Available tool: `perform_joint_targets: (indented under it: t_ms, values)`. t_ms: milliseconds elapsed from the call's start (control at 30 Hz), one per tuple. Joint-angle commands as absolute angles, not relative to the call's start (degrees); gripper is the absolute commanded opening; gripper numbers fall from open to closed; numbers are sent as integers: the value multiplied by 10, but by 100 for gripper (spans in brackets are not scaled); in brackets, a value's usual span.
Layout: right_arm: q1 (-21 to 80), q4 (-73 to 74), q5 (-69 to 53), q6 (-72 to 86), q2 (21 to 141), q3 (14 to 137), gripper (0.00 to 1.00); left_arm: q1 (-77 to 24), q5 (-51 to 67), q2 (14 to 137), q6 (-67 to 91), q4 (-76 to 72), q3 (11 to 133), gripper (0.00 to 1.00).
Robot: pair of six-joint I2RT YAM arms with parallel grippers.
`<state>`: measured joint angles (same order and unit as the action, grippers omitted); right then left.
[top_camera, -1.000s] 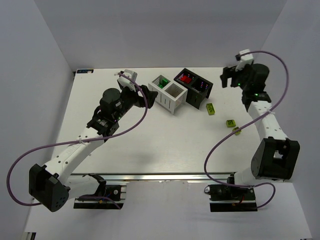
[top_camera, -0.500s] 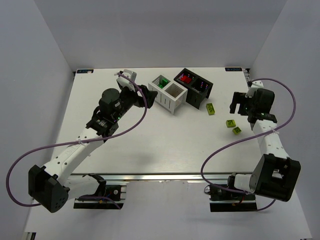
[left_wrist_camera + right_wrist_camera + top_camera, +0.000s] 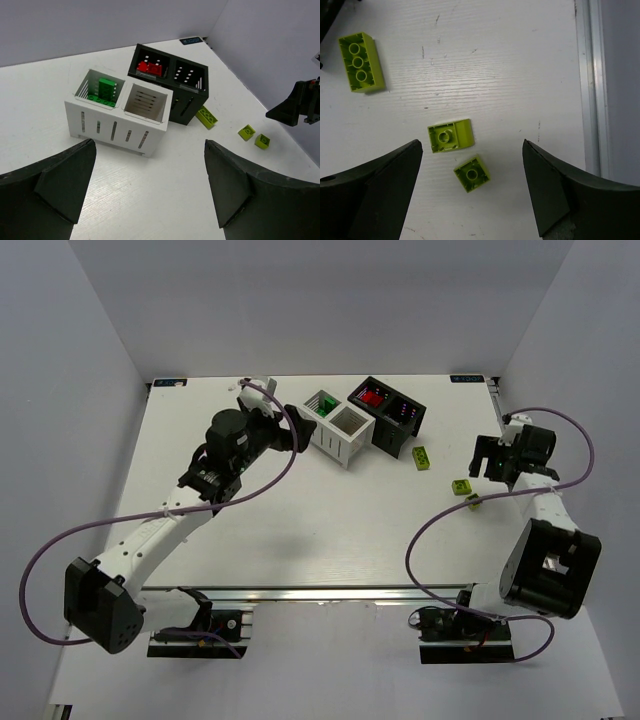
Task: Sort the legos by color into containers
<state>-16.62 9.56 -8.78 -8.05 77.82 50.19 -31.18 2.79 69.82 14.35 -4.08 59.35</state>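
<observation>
Red bricks [image 3: 150, 67] and green bricks [image 3: 106, 87] are binned; three yellow-green bricks [image 3: 450, 136] remain, two framed between the right gripper's [image 3: 471, 147] open jaws; the left gripper [image 3: 150, 144] gapes empty too.

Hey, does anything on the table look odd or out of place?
The three yellow-green bricks right of the black bin appear to lie upside down, hollow undersides showing. Nothing else stands out.

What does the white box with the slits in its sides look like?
The white plastic bin with slotted sides stands upright on the white table. It has two square compartments, both open at the top. One holds green studded bricks, and the other looks empty. The black slotted bin sits right behind one corner, so close that they seem to touch.
</observation>
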Motion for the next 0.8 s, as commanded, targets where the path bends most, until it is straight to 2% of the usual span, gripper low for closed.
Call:
perform_joint_targets:
  t_ms: [0,267,400,600,667,767]
  values:
    - [-171,118,-109,-75,813,545,85,-301,8,701,170,-18,616,98]
    - [-171,160,-126,-61,909,606,77,-300,-19,673,161,-23,609,98]
    - [-171,156,-143,-170,930,613,68,-300,-30,654,149,-31,600,98]
    - [-171,175,-108,-286,965,598,70,-296,-24,666,144,-30,602,98]
    - [-171,177,-112,-309,963,586,73,-291,-17,670,146,-30,604,98]
    - [-171,192,-128,-338,957,571,82,-287,-10,669,149,-33,604,98]
